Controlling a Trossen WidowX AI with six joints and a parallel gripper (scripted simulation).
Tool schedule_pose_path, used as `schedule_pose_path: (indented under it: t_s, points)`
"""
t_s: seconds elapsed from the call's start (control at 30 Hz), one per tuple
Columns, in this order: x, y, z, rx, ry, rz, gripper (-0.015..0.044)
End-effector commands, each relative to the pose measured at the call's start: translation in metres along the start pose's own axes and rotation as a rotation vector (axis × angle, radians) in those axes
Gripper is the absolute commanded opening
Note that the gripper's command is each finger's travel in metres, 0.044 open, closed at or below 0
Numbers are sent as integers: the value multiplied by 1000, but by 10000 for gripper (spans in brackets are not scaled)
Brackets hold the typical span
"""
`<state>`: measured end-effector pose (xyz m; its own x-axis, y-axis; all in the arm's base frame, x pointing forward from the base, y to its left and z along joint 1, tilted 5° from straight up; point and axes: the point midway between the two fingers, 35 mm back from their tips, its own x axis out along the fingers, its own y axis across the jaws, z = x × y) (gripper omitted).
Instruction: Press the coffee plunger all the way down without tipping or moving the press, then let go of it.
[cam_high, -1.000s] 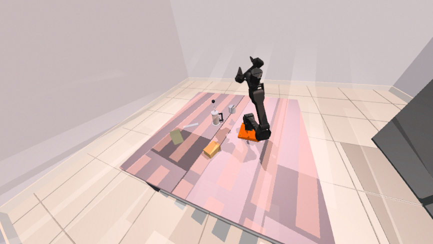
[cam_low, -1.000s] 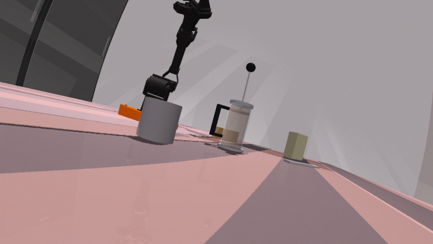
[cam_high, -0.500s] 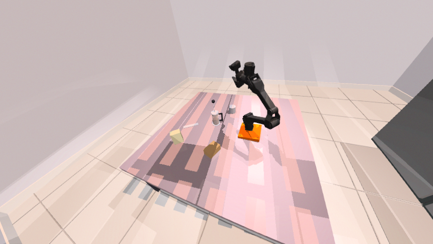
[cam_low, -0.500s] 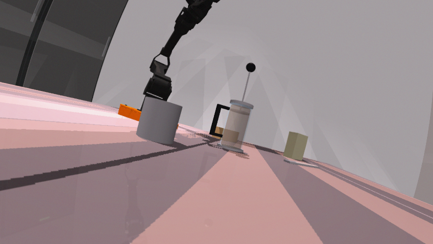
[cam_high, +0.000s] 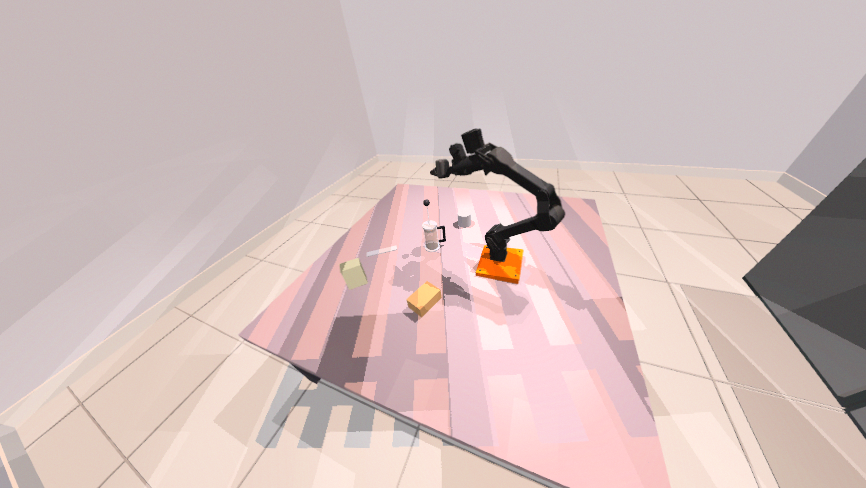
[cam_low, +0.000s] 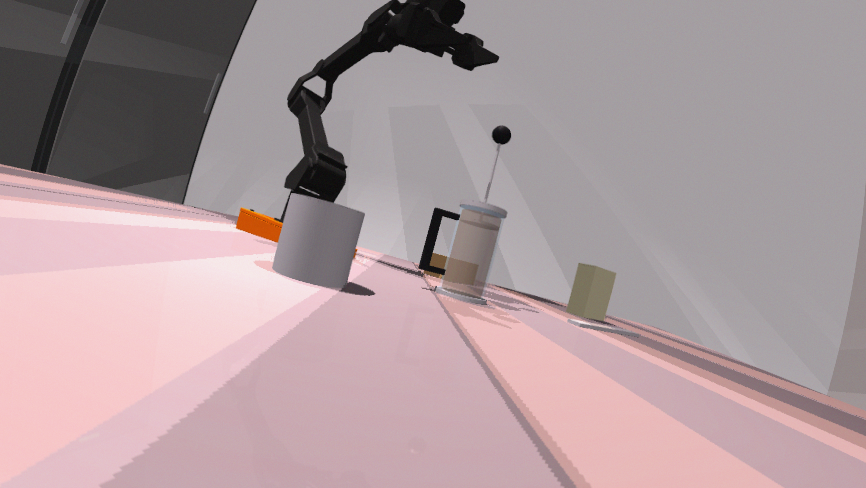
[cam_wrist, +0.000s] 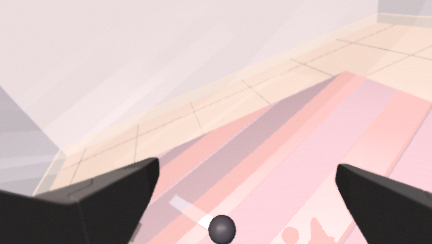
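The clear glass coffee press (cam_low: 471, 251) with a black handle stands upright just beside the grey mug (cam_low: 318, 244), its black-knobbed plunger (cam_low: 500, 135) fully raised.

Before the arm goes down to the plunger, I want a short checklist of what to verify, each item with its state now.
1. Gripper open and holding nothing: ok, the fingers stand wide apart.
2. Plunger knob in sight of the wrist view: ok, it shows between the fingers at the bottom edge.
3. Gripper directly over the knob: not ok, in the exterior view the gripper hangs well above the knob and a little aside.
4. Plunger not yet pressed: ok, the rod stands high above the lid.
5. Coffee press upright: ok.
6. Room around the press: ok, the grey cup and the green box stand apart from it.
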<state>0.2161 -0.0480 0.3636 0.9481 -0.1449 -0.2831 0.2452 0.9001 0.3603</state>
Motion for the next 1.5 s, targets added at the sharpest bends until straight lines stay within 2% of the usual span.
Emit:
schedule_pose_path:
  t_s: [0.0, 0.2, 0.47, 0.77, 1.47]
  points:
    - [27, 23, -36, -385, 200, 135, 440]
    - [28, 23, -40, -385, 200, 136, 440]
    - [46, 9, -89, -392, 202, 152, 440]
    - [48, 10, -90, -393, 203, 155, 440]
    - [80, 13, -97, -393, 201, 156, 440]
